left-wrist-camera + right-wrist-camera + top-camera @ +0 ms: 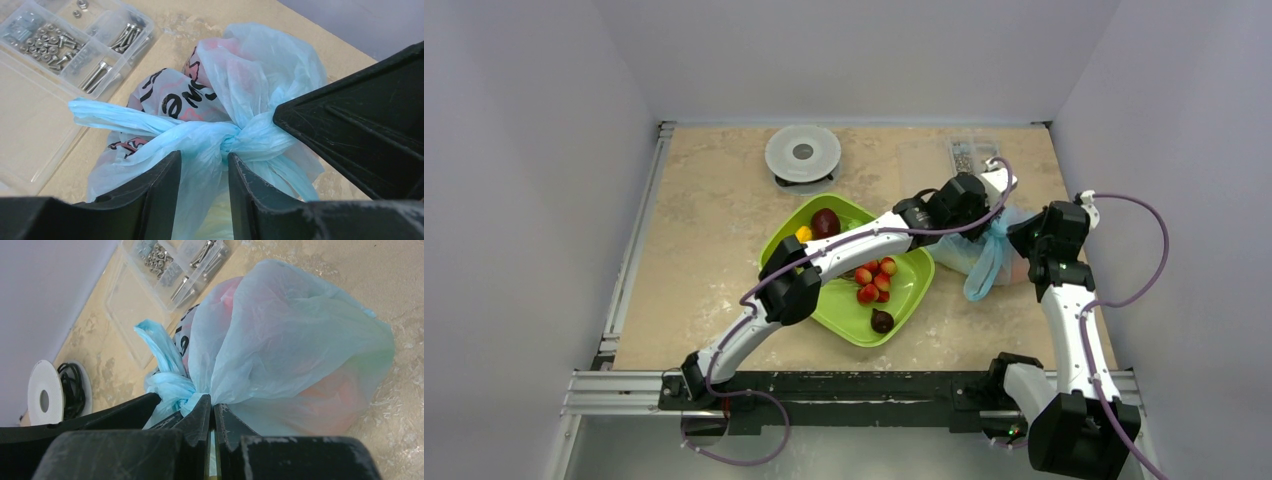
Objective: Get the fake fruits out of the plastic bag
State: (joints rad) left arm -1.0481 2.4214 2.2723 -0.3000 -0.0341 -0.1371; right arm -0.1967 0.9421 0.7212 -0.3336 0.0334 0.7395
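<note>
both grippers are at the tied plastic bag (240, 80): right gripper (213, 427) is pinching its knot tight, left gripper (204, 192) is a little open around it.

One knotted light-blue plastic bag (200, 135), one green tray (902, 300), two dark fruits (826, 222), one clear screw organiser (55, 55), one white cable spool (803, 153).

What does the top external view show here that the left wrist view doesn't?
Only the top external view shows the green tray holding fruits, the white cable spool at the far edge, and both arms reaching to the bag. Only the left wrist view shows the dark print and the left hand straddling bag plastic. Both show the plastic bag and the clear screw box.
</note>
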